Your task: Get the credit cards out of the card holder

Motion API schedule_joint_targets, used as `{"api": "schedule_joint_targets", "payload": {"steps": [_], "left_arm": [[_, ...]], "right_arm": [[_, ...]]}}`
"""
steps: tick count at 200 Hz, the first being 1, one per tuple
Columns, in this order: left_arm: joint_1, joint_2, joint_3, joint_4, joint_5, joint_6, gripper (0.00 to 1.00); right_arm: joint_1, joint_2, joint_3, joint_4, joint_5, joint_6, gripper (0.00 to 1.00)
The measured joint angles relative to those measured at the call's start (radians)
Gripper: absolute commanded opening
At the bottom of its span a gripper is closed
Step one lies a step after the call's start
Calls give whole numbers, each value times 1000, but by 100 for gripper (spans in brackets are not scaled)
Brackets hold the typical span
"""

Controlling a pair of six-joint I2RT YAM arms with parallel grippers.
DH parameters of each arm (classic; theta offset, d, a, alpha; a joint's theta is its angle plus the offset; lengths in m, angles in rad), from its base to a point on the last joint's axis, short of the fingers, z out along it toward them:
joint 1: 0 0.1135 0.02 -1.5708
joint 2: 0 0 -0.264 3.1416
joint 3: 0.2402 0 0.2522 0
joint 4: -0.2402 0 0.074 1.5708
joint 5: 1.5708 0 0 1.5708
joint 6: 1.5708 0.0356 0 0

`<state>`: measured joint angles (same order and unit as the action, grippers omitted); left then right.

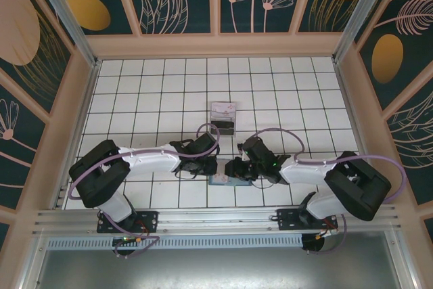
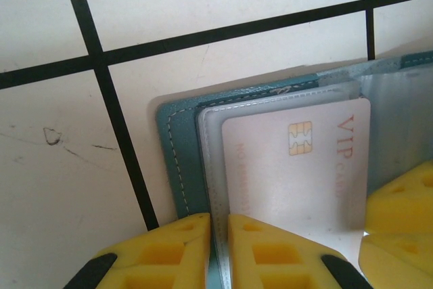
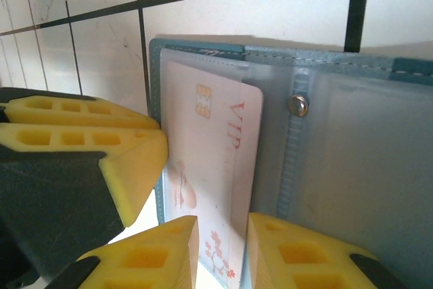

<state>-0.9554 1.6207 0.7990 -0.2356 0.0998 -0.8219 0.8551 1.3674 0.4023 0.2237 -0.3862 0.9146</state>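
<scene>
The teal card holder (image 1: 220, 181) lies open on the tiled table near the front edge, between both arms. My left gripper (image 2: 218, 235) is shut on the edge of its left panel (image 2: 177, 153) and the clear sleeve there. The pinkish-white credit card (image 2: 298, 181), printed VIP with a gold chip, sticks partly out of that sleeve. My right gripper (image 3: 223, 248) is closing on the card's (image 3: 210, 147) near end, which passes the holder's edge. The right fingers (image 2: 406, 201) show at the card's corner. The left fingers (image 3: 101, 147) press on the holder's edge.
A clear plastic tray (image 1: 223, 118) sits one tile row behind the grippers, with something dark in its near half. The holder's right panel has a metal snap stud (image 3: 298, 105). Wooden walls ring the white tiled table (image 1: 149, 93).
</scene>
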Motion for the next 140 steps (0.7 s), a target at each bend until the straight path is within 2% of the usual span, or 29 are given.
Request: {"api": "schedule_joint_targets", "payload": {"steps": [140], "left_arm": [[0, 2, 3, 0, 0, 1, 16]], "right_arm": [[-12, 33, -35, 95, -39, 39, 26]]}}
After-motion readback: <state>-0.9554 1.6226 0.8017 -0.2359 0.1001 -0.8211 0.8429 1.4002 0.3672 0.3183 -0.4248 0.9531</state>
